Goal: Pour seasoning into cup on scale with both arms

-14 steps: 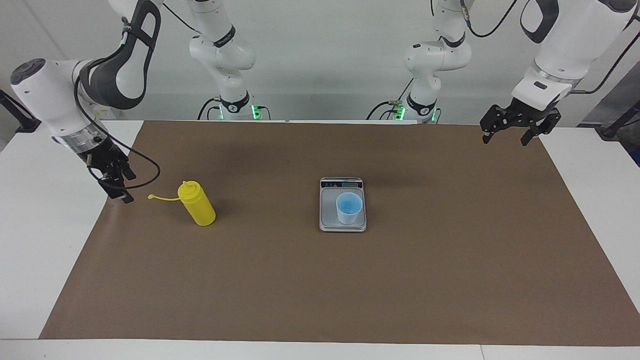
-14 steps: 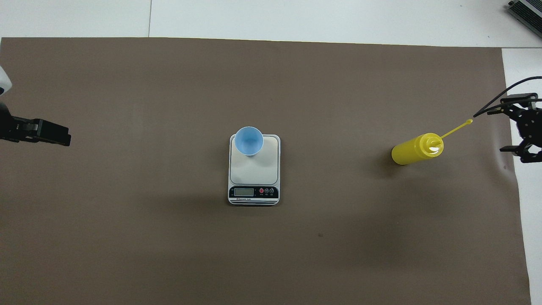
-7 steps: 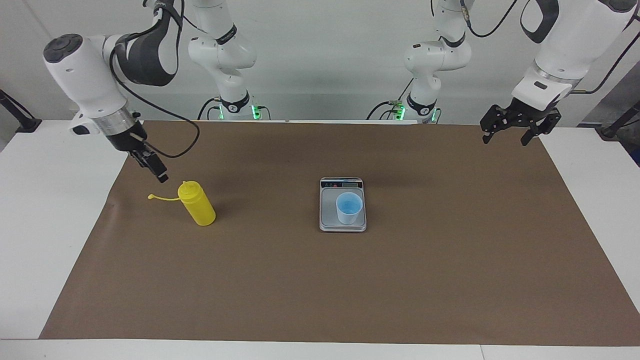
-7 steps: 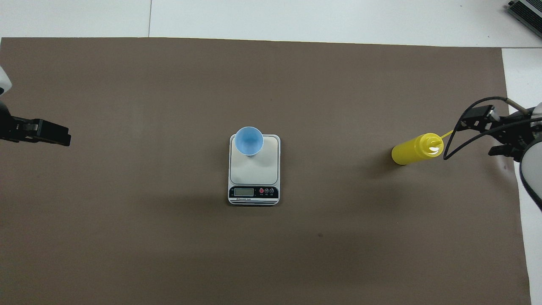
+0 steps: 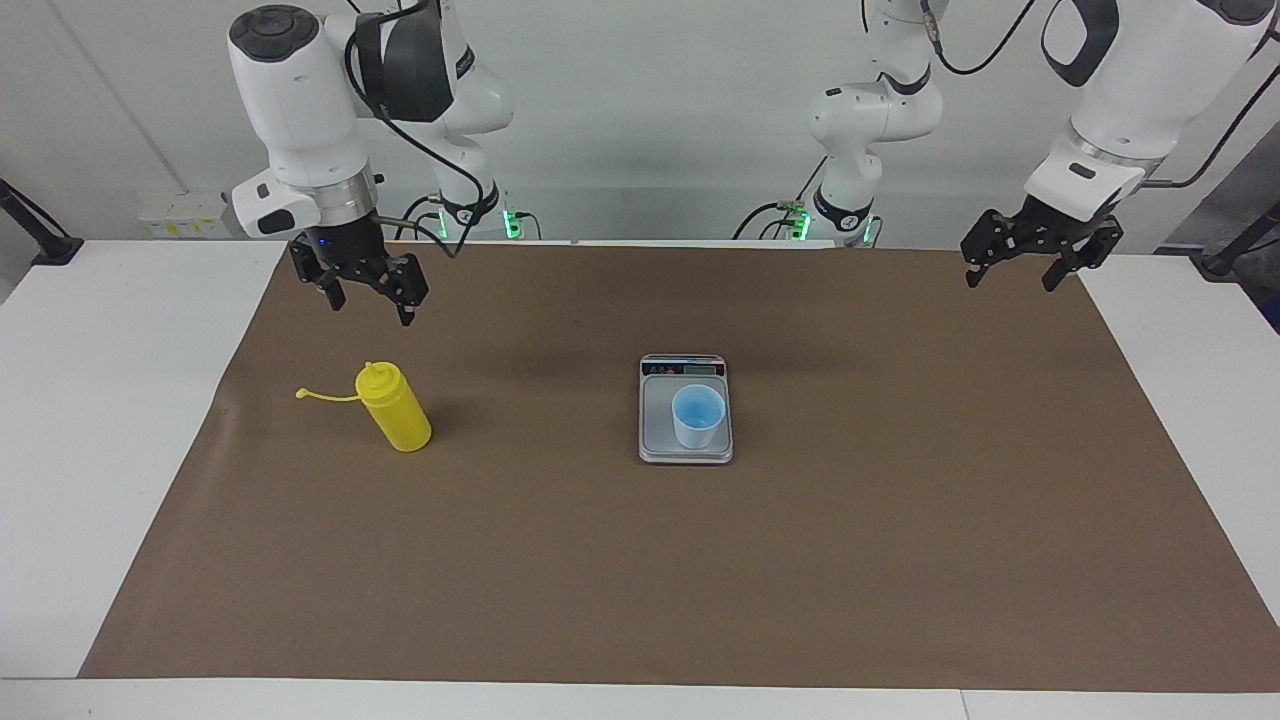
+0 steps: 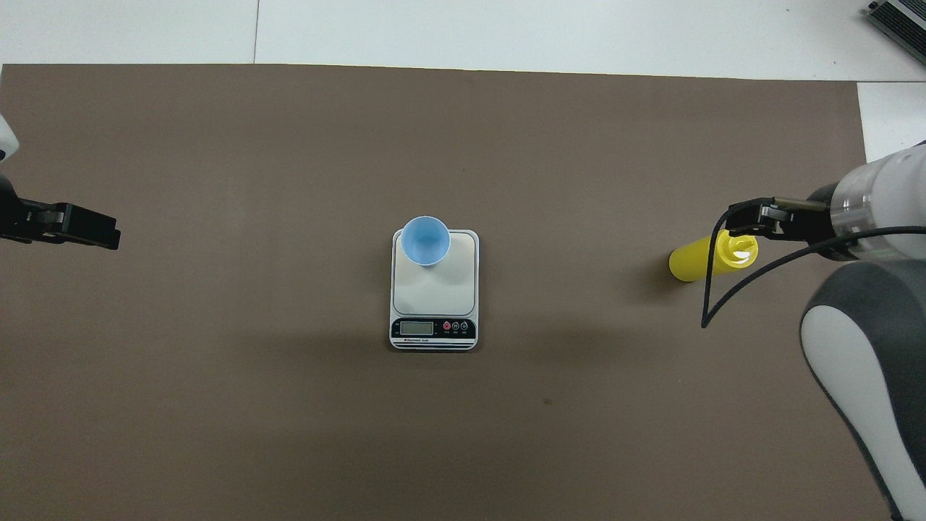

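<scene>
Presently: seasoning upright on table, left of frame centre, facing view. Right gripper released, raised just above it, upper left; left gripper released, waiting upper right. Bottle judged light, squeezable, smooth; grasp mid-body, gently. Cup on scale, centre.

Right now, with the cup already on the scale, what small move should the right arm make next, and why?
Probably lower the open right gripper onto the upright yellow bottle: it hangs above it, touching nothing, while the left gripper waits open.
</scene>
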